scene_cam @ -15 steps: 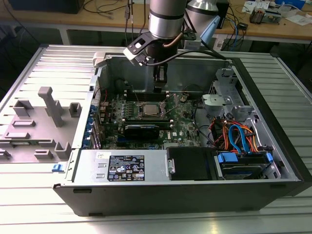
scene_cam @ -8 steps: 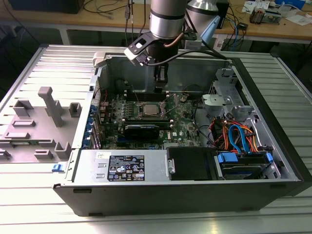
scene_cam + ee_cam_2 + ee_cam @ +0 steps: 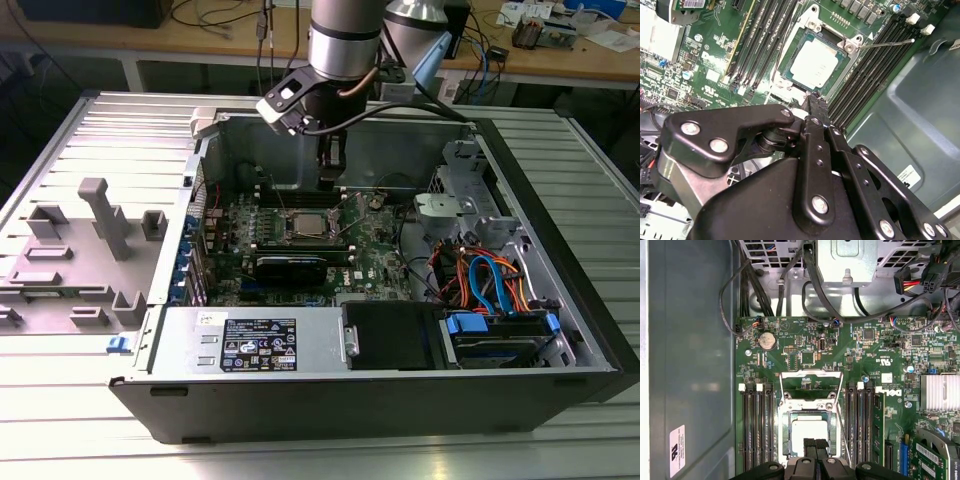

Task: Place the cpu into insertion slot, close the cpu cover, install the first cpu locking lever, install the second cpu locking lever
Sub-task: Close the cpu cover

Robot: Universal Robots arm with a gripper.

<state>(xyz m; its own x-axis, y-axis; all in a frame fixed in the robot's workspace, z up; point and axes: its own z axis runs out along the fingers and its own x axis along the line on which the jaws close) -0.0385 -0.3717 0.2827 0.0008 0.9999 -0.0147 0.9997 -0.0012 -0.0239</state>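
Note:
The cpu (image 3: pixel 815 65) lies flat in the insertion slot (image 3: pixel 809 432) on the green motherboard (image 3: pixel 375 255), its silvery top facing up. The cpu cover (image 3: pixel 802 30) stands open, leaving the chip bare. A thin wire locking lever (image 3: pixel 888 43) sticks out from the socket's corner over the memory slots. The cover's frame (image 3: pixel 810 374) stands looped beyond the socket's hinge plate. My gripper (image 3: pixel 814 102) hovers just above the socket's edge, black fingertips (image 3: pixel 810 443) pressed together and holding nothing. In the exterior view the gripper (image 3: pixel 331 180) hangs over the back of the board.
Long black memory slots (image 3: pixel 756 425) flank the socket on both sides. A coin battery (image 3: pixel 767 340), a finned heatsink (image 3: pixel 940 392) and black cables (image 3: pixel 760 295) are close by. The case wall (image 3: pixel 690 365), drive cage (image 3: pixel 455 205) and power supply (image 3: pixel 250 345) hem in the board.

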